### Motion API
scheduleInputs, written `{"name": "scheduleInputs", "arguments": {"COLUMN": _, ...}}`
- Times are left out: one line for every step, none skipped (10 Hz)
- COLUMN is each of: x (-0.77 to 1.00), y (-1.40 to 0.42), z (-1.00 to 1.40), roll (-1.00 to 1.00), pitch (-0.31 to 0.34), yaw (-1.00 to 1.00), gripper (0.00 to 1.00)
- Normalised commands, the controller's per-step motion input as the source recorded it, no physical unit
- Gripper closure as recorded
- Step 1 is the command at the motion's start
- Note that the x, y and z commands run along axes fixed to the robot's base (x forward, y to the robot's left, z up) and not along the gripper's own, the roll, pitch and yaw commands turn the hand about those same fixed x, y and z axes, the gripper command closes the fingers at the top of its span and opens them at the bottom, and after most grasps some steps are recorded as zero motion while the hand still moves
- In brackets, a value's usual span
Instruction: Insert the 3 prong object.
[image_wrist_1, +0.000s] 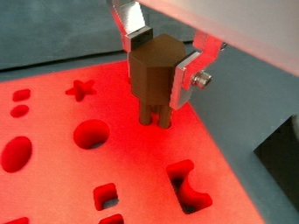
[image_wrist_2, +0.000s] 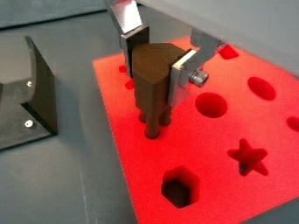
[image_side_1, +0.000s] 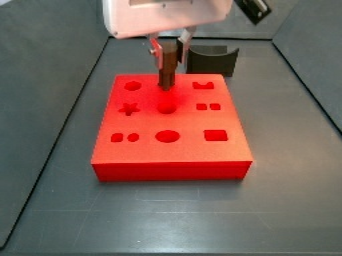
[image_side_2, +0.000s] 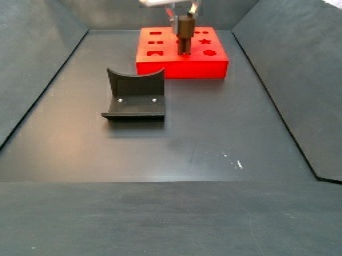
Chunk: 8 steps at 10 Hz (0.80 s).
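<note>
My gripper (image_wrist_1: 162, 58) is shut on the 3 prong object (image_wrist_1: 147, 79), a small brown upright piece with thin prongs pointing down. It also shows in a wrist view (image_wrist_2: 152, 87). The prong tips (image_wrist_2: 152, 131) are in holes in the top of the red slab (image_wrist_2: 140, 162), near its edge. Small dark holes (image_wrist_2: 125, 70) lie just beside the piece. In a side view the gripper (image_side_1: 168, 48) holds the piece (image_side_1: 167, 72) over the back middle of the slab (image_side_1: 174, 160).
The slab has shaped holes: a star (image_wrist_2: 247, 157), a hexagon (image_wrist_2: 176, 189), round ones (image_wrist_2: 211, 105). The dark fixture (image_side_2: 134, 95) stands on the floor apart from the slab (image_side_2: 181, 68); it also shows behind the slab (image_side_1: 211, 58). Dark walls enclose the floor.
</note>
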Motion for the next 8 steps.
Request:
{"name": "scheduleInputs", "arguments": {"x": 0.06, "y": 0.0, "z": -0.92, "roll": 0.0, "pitch": -0.02, "yaw": 0.0, "gripper": 1.0}}
{"name": "scheduleInputs", "arguments": {"x": 0.11, "y": 0.0, "z": -0.97, "roll": 0.0, "pitch": -0.004, "yaw": 0.0, "gripper": 1.0}}
{"name": "scheduleInputs", "arguments": {"x": 0.16, "y": 0.0, "z": -1.0, "roll": 0.02, "pitch": 0.0, "yaw": -0.02, "gripper": 1.0}}
{"name": "scheduleInputs", "arguments": {"x": 0.1, "y": 0.0, "z": -0.98, "roll": 0.04, "pitch": 0.0, "yaw": -0.04, "gripper": 1.0}}
{"name": "scheduleInputs", "arguments": {"x": 0.01, "y": 0.0, "z": -0.99, "roll": 0.08, "pitch": -0.019, "yaw": -0.05, "gripper": 1.0}}
{"name": "scheduleInputs", "arguments": {"x": 0.0, "y": 0.0, "z": -1.0, "roll": 0.11, "pitch": -0.021, "yaw": -0.09, "gripper": 1.0}}
{"name": "scheduleInputs", "arguments": {"x": 0.0, "y": 0.0, "z": -0.91, "roll": 0.1, "pitch": -0.004, "yaw": -0.11, "gripper": 1.0}}
{"name": "scheduleInputs", "arguments": {"x": 0.0, "y": 0.0, "z": 0.0, "roll": 0.0, "pitch": 0.0, "yaw": 0.0, "gripper": 1.0}}
